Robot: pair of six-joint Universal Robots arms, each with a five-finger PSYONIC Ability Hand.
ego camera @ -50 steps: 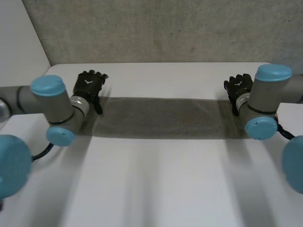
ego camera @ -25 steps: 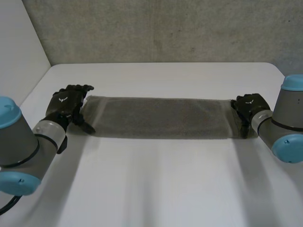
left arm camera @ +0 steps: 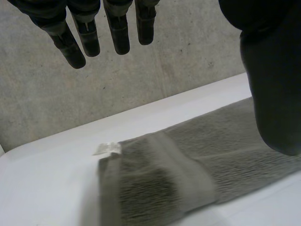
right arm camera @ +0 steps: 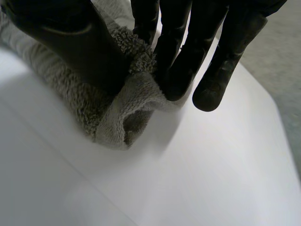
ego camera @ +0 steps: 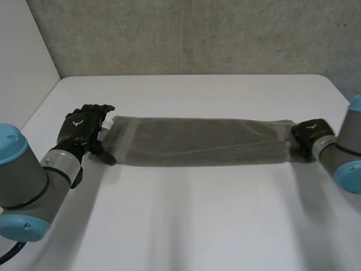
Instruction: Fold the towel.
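A grey-brown towel (ego camera: 197, 141) lies stretched in a long, narrow band across the white worktop (ego camera: 192, 226), running side to side at about mid-depth, with bare surface in front of it and behind it. Behind the worktop stands a rough concrete wall (ego camera: 197, 34), and a pale side wall (ego camera: 22, 45) closes off the left.

The left hand (ego camera: 83, 125) sits just beside the towel's left end. Seen from its own wrist, its fingers (left arm camera: 77, 44) hang straight and spread, with the thumb (left arm camera: 275, 94) well apart from them. They close on nothing, and the cloth lies flat on the worktop beneath them. A small white label (left arm camera: 107, 148) sticks out at that end's far corner, where a hem fold shows.

At the other end the right hand (ego camera: 309, 131) is clamped on the towel. Its wrist view shows the thumb pressing one side and the fingers the other, so the thick pile bunches into a rounded roll between them — the thumb hides part of that end. The left arm (ego camera: 28, 180) fills the near left corner, and the right arm (ego camera: 344, 158) comes in at the right edge.
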